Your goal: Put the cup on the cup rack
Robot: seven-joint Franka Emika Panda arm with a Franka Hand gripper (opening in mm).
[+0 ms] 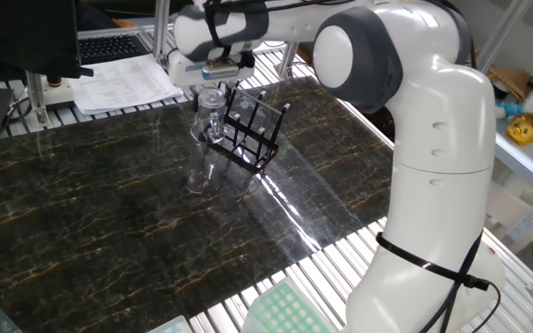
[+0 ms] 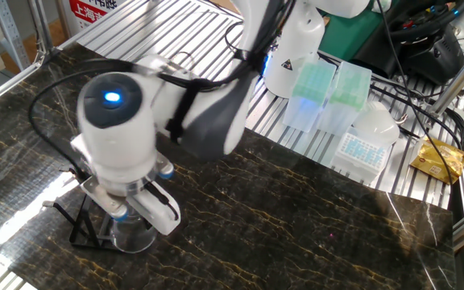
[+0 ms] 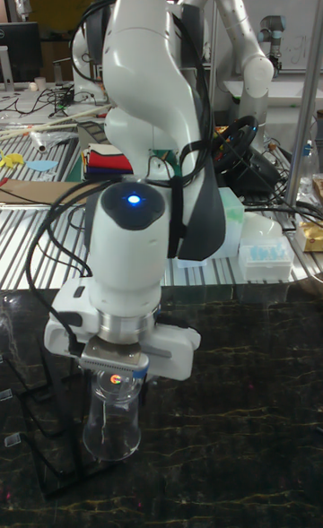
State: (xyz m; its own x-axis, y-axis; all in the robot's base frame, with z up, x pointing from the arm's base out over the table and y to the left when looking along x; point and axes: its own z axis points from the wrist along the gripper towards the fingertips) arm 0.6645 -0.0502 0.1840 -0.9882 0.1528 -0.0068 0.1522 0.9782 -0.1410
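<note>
Clear glass forms the mug (image 3: 114,422) that sits directly beneath the pincer (image 3: 115,381), mouth down in the tall fixed view, its wide rim low and its base up against the pincer's underside. Whether the pincer is clenched on the mug or released cannot be told, since the white wrist housing hides the fingers in every view.

Just beside the pincer and slightly below it stands the black wire cup rack (image 1: 249,132), with a rectangular base and upright pegs. In one fixed view the mug (image 1: 209,113) overlaps the rack's near end; whether it hangs on a peg or only touches the wires cannot be told. In the other fixed view the rack (image 2: 81,218) shows as thin black wires at the pincer's side, with the mug (image 2: 132,232) partly under the wrist.

Under both lies a dark marble-patterned desk (image 1: 109,222) with pale gold veins. Well away from the pincer, beyond the desk's edge, pipette tip boxes (image 2: 327,92) rest on a ribbed metal surface.
</note>
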